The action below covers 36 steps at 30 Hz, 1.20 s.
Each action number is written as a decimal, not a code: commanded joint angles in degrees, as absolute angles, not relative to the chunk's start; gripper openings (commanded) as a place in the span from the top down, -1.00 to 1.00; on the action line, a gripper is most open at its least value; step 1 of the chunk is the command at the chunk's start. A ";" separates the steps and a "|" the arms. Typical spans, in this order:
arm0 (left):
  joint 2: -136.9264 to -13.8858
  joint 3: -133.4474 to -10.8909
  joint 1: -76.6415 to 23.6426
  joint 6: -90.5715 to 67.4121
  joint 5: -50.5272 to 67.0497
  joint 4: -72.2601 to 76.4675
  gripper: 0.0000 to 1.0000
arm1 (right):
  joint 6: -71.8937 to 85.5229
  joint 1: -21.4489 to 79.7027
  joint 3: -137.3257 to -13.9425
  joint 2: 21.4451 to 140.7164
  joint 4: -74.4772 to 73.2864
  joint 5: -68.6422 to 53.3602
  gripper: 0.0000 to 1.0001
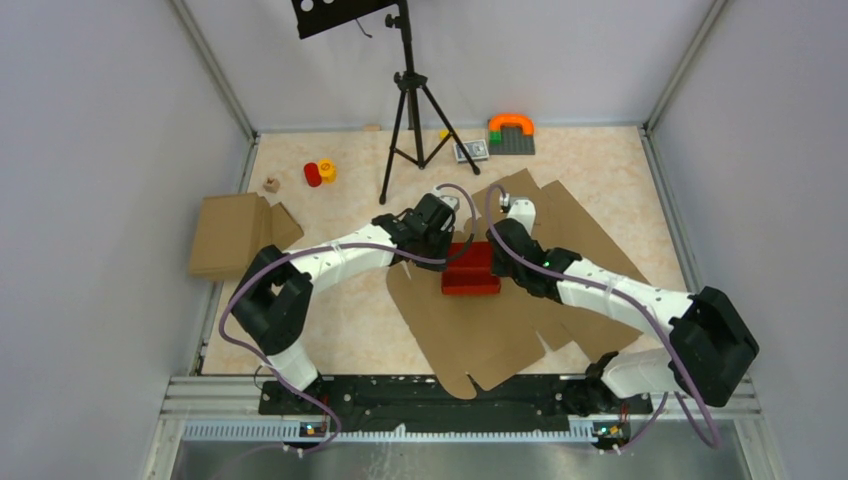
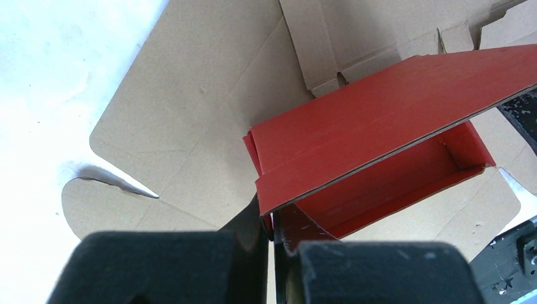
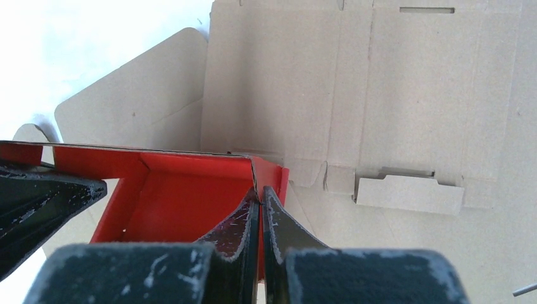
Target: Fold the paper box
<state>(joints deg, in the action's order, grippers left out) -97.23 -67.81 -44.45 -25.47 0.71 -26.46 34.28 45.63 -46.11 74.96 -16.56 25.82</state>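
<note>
One desk (image 1: 330, 335) carries two flat brown cardboard cut-outs (image 1: 470, 340) overlapping mid-desk, one brown cardboard stack (image 1: 232, 235) at left, one tripod (image 1: 408, 110) behind, and one red paper box (image 1: 472, 272) on the cut-outs, with the left pincer (image 2: 273, 231) and right pincer (image 3: 260, 202) each clamped on a box wall.

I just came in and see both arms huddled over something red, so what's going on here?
A small bright red card box is being folded on a large flat brown cardboard cut-out. The left tool is shut on one end of the box, and the right tool pinches the wall at the opposite end. The box's walls stand up, and its lid panel is not yet closed.
</note>
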 commanded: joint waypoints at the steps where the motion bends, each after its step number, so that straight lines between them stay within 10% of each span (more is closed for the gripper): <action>1: -94.08 -66.94 -45.44 -26.43 2.10 -23.45 1.00 | 37.27 46.34 -49.00 75.80 -14.35 25.25 1.00; 25: -93.31 -63.07 -49.40 -28.12 -2.29 -20.97 1.00 | 36.40 50.67 -38.19 70.71 -11.14 25.48 1.00; 36: -93.76 -64.35 -49.42 -26.74 -4.48 -23.13 1.00 | 33.93 50.45 -39.21 63.00 -15.60 24.84 0.10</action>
